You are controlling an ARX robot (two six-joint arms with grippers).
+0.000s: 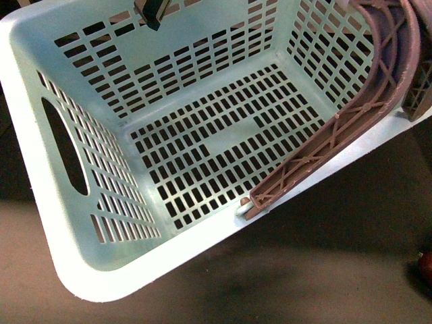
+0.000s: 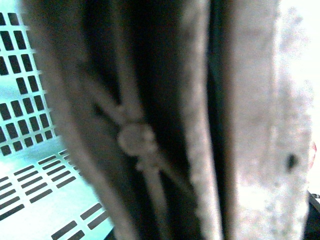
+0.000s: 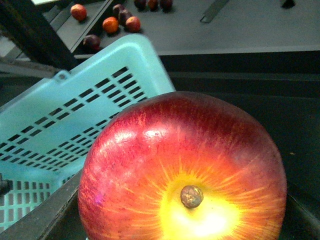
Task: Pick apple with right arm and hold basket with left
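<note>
The mint-green basket (image 1: 202,135) is lifted and tilted and fills most of the front view, its inside empty. A brownish-mauve handle (image 1: 351,128) lies across its right rim. The left wrist view is filled by that kind of handle (image 2: 135,140), blurred and very close, with the basket floor (image 2: 30,170) beside it. My left gripper is shut on the basket there; its fingers cannot be made out. A black gripper tip (image 1: 152,13) shows over the far wall. My right gripper is shut on the red apple (image 3: 185,170), beside the basket's outer wall (image 3: 75,115); its fingers show in part at both sides of the apple.
A small dark red fruit (image 1: 426,264) lies on the dark surface at the right edge of the front view. Several small fruits (image 3: 110,24) lie on a grey shelf beyond the basket in the right wrist view. A dark bar (image 3: 35,35) crosses that view.
</note>
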